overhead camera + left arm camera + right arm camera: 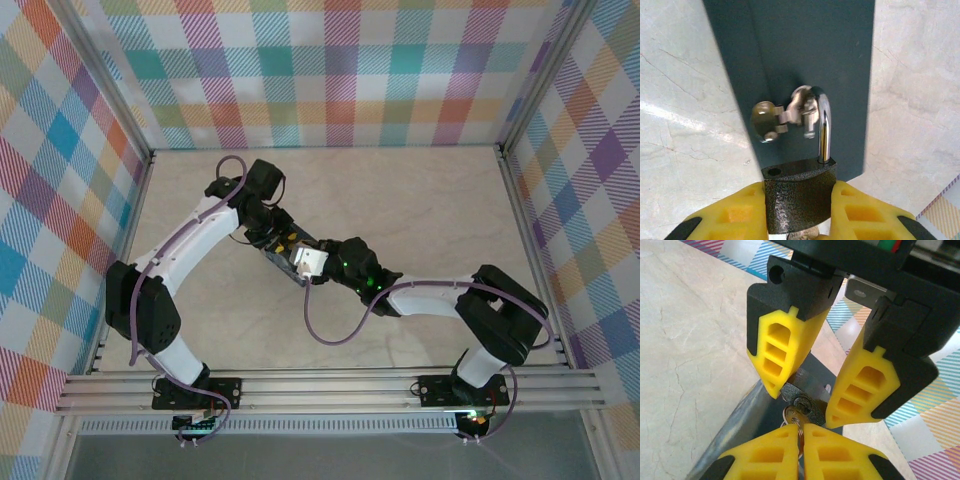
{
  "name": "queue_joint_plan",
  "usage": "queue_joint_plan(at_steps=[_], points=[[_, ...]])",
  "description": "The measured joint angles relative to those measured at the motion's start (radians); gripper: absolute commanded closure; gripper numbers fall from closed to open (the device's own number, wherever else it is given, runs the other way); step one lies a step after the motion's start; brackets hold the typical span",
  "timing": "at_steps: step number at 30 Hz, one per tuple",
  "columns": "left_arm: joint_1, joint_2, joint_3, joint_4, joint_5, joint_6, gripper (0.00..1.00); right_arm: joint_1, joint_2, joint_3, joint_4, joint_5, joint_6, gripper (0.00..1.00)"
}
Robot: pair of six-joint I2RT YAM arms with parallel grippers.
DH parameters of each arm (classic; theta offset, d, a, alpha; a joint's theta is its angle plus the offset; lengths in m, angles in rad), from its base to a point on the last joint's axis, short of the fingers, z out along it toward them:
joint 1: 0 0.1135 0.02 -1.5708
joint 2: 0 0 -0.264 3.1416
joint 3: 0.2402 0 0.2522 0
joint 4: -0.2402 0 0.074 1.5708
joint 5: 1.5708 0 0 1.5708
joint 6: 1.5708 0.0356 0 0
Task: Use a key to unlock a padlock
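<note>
The padlock (799,205) is showing as a chunky dark grey block with a rough, speckled finish. Its shiny curved shackle (824,125) is standing open, with one leg sitting in the body and the other swung clear of its empty hole. A few small brassy bits are hanging blurred beside the shackle's free end, too soft to make out. The key (791,415) is looking small and pale, with a thin wire ring through its head, and that head is poking out right at the keyhole in the bottom of the padlock.

The left gripper (799,186) is pinching the padlock, with one yellow finger pressing on each side of the body and the shackle pointing away from the wrist. The right gripper (800,429) is coming at the padlock from the keyhole end, its fingers pressed together on the key's head and ring. In the top view the two grippers are meeting tip to tip over the middle of the table (430,200).

The table is showing a pale, marble-veined top. Pastel checked walls (340,60) are closing it in on three sides, and aluminium rails (330,385) are running along the near edge
</note>
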Motion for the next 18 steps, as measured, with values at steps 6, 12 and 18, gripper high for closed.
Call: queue_joint_plan(at_steps=[6, 12, 18], points=[[0.0, -0.006, -0.003, 0.014, 0.007, -0.003, 0.91, 0.0, 0.014, 0.0, 0.023, 0.011, -0.003, 0.79], [0.0, -0.006, -0.003, 0.019, 0.016, -0.006, 0.91, 0.0, 0.014, 0.0, 0.024, 0.016, -0.007, 0.81], [0.0, -0.006, -0.004, 0.019, 0.02, -0.006, 0.92, 0.0, 0.016, 0.0, 0.024, 0.02, -0.007, 0.84]])
